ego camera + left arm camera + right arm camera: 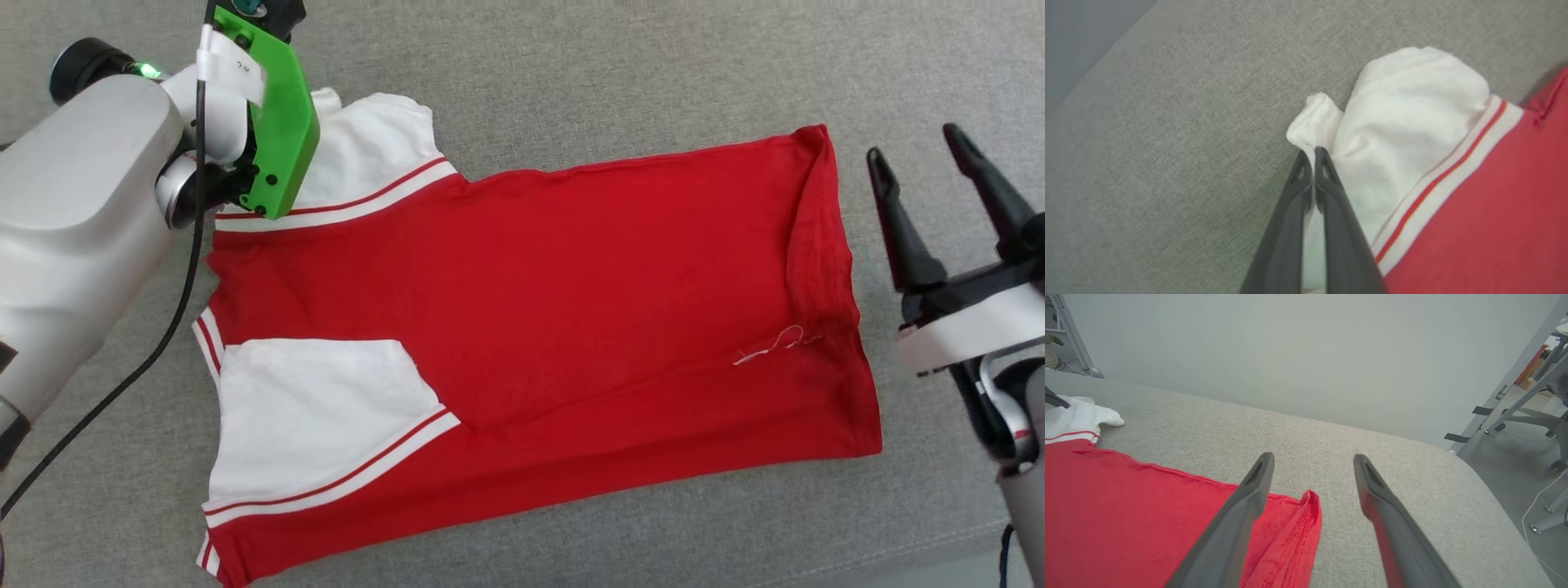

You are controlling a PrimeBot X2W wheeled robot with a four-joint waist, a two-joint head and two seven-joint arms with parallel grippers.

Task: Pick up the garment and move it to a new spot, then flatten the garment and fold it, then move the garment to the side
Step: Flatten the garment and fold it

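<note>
**Left pincer nips the T-shirt's upper sleeve**

The red T-shirt [571, 286] lies spread across the middle of the head view on grey upholstery [612, 65], hem to the right. At upper left, the left gripper [1312, 153] is pressed together on its white sleeve [1404, 102]. The right gripper [913, 143] hovers spread at the right edge, just beside the hem.

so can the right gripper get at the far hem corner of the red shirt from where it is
Probably yes. The right gripper is open beside the garment at its hem end, with just bare grey cushion between its fingers and that corner.
</note>
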